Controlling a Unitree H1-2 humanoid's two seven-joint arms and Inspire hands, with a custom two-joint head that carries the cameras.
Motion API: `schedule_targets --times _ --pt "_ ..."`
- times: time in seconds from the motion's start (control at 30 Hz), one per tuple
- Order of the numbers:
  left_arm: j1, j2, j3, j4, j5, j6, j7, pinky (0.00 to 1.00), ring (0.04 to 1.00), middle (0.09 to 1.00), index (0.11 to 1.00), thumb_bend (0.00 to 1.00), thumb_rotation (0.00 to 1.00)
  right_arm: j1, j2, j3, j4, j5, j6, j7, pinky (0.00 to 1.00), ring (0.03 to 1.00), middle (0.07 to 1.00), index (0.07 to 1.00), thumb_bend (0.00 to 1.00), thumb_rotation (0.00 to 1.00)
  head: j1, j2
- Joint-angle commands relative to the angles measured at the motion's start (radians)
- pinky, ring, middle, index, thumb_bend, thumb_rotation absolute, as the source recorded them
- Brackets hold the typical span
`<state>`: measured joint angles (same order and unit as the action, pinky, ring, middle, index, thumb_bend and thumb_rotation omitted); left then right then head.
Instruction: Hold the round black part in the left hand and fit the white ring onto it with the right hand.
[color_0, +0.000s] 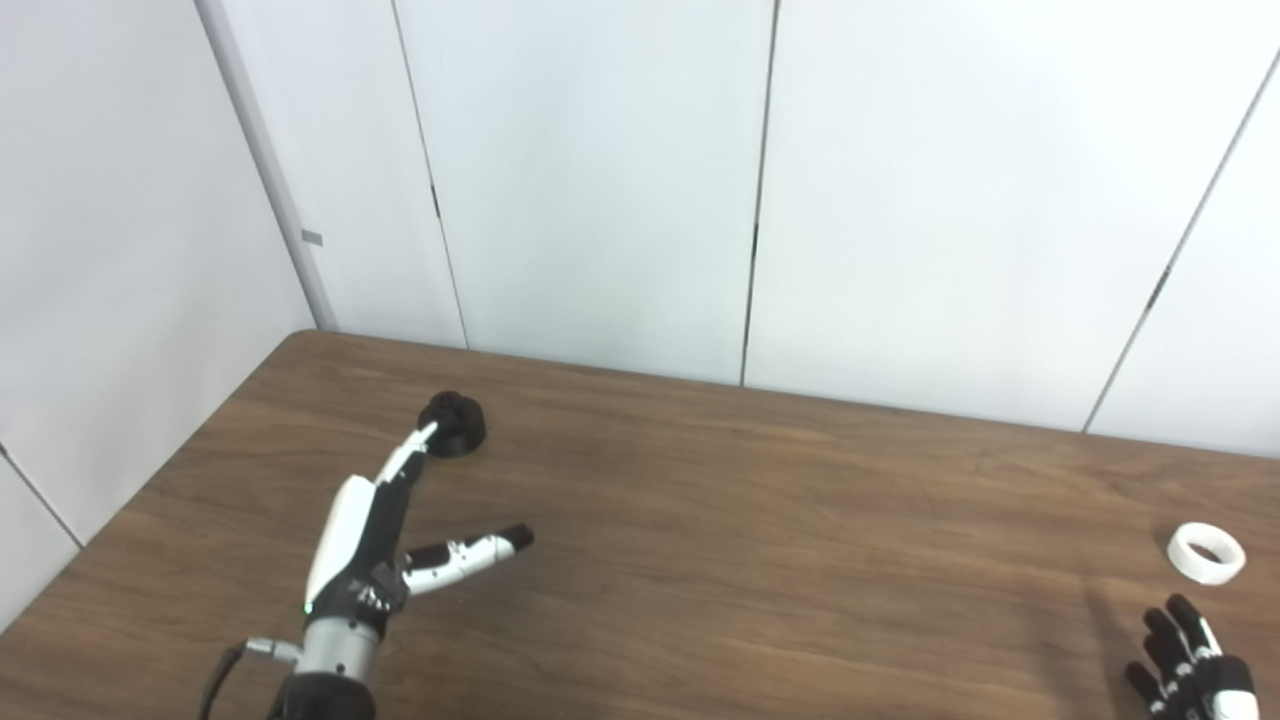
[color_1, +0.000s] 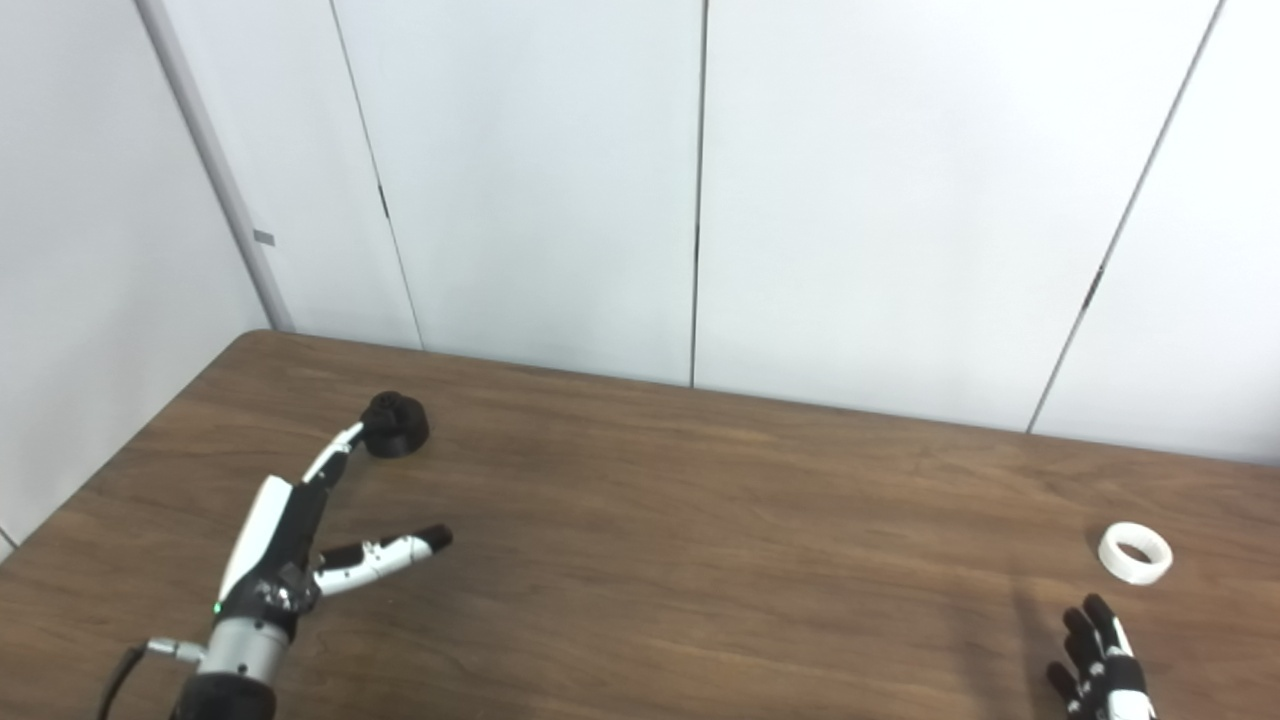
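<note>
Left eye view, from our head cameras: our left hand (color_0: 365, 560) reaches across the wooden counter (color_0: 700, 520) toward the round black part (color_0: 453, 424), fingers spread apart and holding nothing, thumb angled out to the side. One pale fingertip (color_0: 425, 433) appears to meet the part's near edge, though we cannot tell whether it truly touches. The part sits at the far left of the counter, near the back edge by the white wall panels (color_0: 600, 180).

Well apart, at the far right, the white ring (color_0: 1206, 553) lies flat on the counter. Our right hand (color_0: 1190, 670) rises just in front of it, only partly in frame, fingers extended and separated, gripping nothing.

We judge the step in hand to be the left-hand grasp. To do it well, we would carry the fingers past and around the part so fingers and thumb close on its wider base from opposite sides, leaving the top free to receive the ring. A push from that leading fingertip could slide the part away, so closing squarely matters.

The part looks matte black and squat, a broad round base with a narrower raised knob on top. The ring is a short, thick-walled white band with an open centre, lying hole-up.
</note>
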<state>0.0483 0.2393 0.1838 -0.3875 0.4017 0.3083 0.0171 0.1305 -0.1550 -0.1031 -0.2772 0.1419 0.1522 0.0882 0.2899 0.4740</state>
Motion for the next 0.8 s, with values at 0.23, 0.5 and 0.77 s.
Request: schedule_targets --times 0.23,0.5,0.77 --pt "-0.077 0.099 0.032 0.099 0.027 0.026 0.027 1.0 1.0 0.971 0.905 0.97 0.38 -0.018 -0.013 0.001 -0.019 0.014 -0.03 0.013 1.0 1.0 1.0 1.0 0.6 1.0 0.005 0.009" --pt "-0.17 0.163 0.025 0.256 0.067 0.032 0.057 1.0 1.0 0.975 0.913 0.99 0.38 -0.01 -0.017 0.002 -0.025 0.012 -0.031 0.017 1.0 1.0 1.0 1.0 0.58 1.0 0.009 0.015" --pt "-0.267 0.174 -0.013 0.422 0.112 0.032 0.121 1.0 1.0 0.978 0.91 0.98 0.41 -0.009 -0.005 0.001 -0.026 0.018 -0.038 0.014 1.0 1.0 1.0 1.0 0.54 1.0 0.004 0.02"
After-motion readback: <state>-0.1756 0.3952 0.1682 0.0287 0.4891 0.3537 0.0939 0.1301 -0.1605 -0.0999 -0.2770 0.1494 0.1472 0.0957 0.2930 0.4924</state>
